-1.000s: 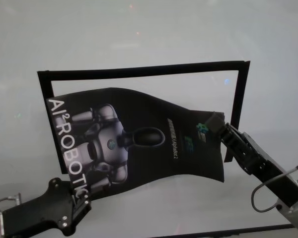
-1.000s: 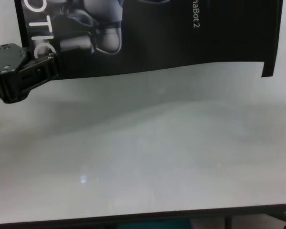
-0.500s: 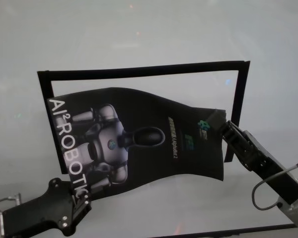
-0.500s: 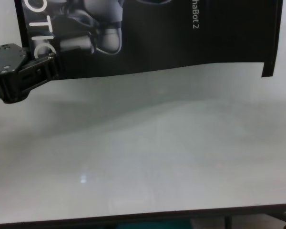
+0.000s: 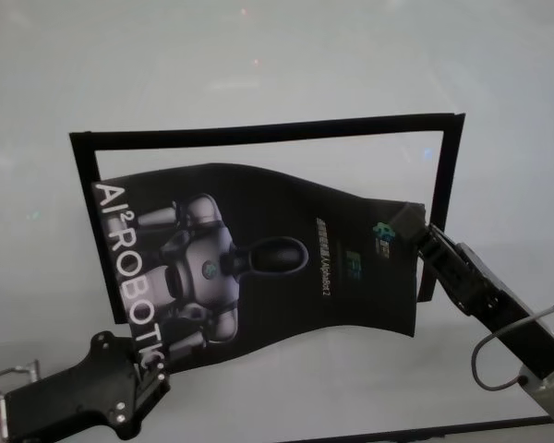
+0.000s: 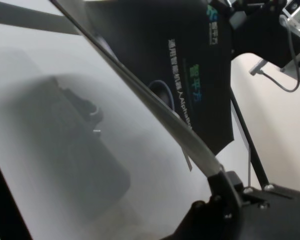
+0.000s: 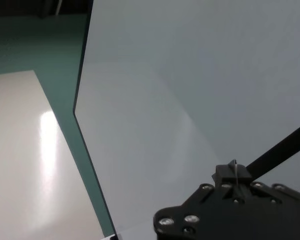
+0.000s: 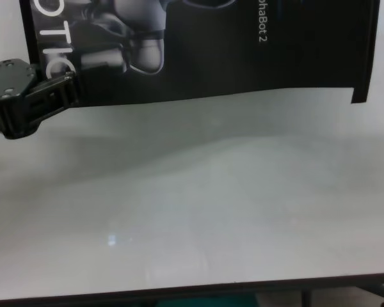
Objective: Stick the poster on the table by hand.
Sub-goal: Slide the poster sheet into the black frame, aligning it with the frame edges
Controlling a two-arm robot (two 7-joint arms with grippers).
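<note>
The poster, a glossy black sheet, was held above the white worktop by both arms, bowed so that its surface rippled between the two grips. It hung over a frame of narrow black tape strips laid on the worktop, overlapping the frame's near part while the far strip and the right-hand strip stayed uncovered.

Large white letters reading "AI² ROBOTIC" ran along the poster's left edge in the head view, beside a grey-white robot figure. Towards the right side sat a column of small text ending in "AlphaBot 2", legible in the chest view, with a green and blue logo near the right edge. The left wrist view showed green Chinese characters there, too small to read with confidence.

The left end effector was closed on the poster's near left corner, pinching the sheet just at the last letters of the big wording; the chest view showed the same grip. The right end effector was clamped on the poster's right edge beside the logo, its arm reaching in from the lower right across the right-hand tape strip.
</note>
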